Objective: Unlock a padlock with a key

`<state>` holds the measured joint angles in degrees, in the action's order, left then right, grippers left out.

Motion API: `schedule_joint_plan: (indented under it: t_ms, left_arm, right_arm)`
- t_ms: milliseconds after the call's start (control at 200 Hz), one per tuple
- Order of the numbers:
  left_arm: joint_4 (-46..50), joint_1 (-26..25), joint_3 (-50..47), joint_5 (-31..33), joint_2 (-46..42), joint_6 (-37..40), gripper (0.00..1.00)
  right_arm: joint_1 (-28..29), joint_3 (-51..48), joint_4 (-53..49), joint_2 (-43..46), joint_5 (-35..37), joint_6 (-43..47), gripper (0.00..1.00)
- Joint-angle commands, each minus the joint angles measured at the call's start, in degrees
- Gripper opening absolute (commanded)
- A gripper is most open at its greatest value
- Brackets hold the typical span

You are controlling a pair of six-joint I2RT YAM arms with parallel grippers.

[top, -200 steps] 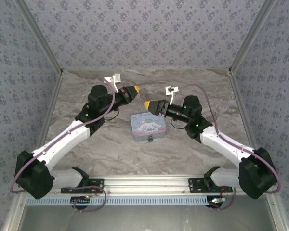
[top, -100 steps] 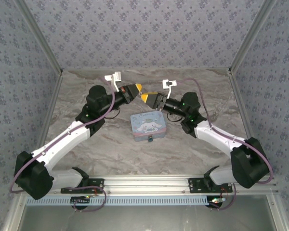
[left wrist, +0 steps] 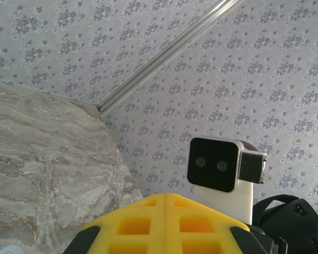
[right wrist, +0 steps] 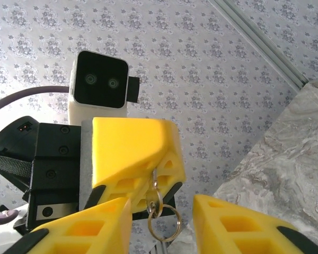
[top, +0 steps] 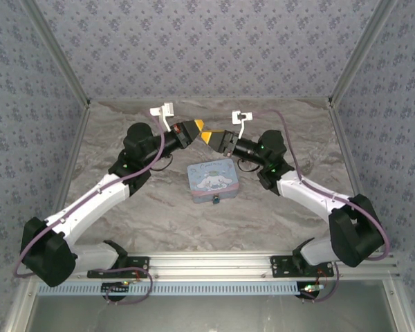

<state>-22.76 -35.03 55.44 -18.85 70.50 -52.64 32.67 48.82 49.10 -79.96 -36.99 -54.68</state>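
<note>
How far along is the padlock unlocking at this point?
Done: the left gripper holds the key aloft. In hand: the open right gripper faces it tip to tip, apparently for a handover. Left: the padlock sits untouched at the near edge of the tin.

The key point(right wrist: 153, 197), small and silvery with a ring point(right wrist: 164, 225) hanging below it, is pinched in the left gripper's point(top: 195, 127) closed jaws, aloft toward the worktop's point(top: 152, 214) far edge. The padlock point(top: 214, 200), tiny and teal, lies mid-worktop.
</note>
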Motion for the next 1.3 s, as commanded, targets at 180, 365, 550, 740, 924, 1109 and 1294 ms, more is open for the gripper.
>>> schedule_joint_plan:
  t_ms: [180,365,550,740,924,1109,1294]
  left_arm:
    - [-3.0,-0.4,0.6,-1.1,-0.4,-1.3,0.00]
    - [-3.3,-0.4,0.5,-1.2,0.0,-1.6,0.00]
    - [-3.4,-0.4,0.2,-1.1,0.2,-1.8,0.00]
    - [-3.3,-0.4,0.0,-1.4,0.6,-1.7,0.00]
    - [0.6,-0.4,0.5,-0.8,0.0,1.4,0.02]
    - [8.9,-0.3,2.1,2.1,-2.3,7.8,0.23]
    - [19.4,-0.1,3.7,7.2,-4.8,15.2,0.65]
  right_arm:
    - [0.6,2.3,1.9,-1.1,-0.8,-0.5,0.27]
    - [0.6,2.4,2.0,-1.0,-0.5,-0.5,0.23]
    - [0.6,2.5,1.9,-1.0,-0.5,-0.7,0.19]
    - [0.4,2.5,2.0,-1.1,-0.3,-0.8,0.11]
    - [0.2,2.1,-0.1,-0.3,0.5,0.3,0.04]
    - [0.1,1.3,-10.3,2.5,2.1,5.9,0.00]
    - [-0.4,-0.7,-25.4,7.4,6.6,12.8,0.00]
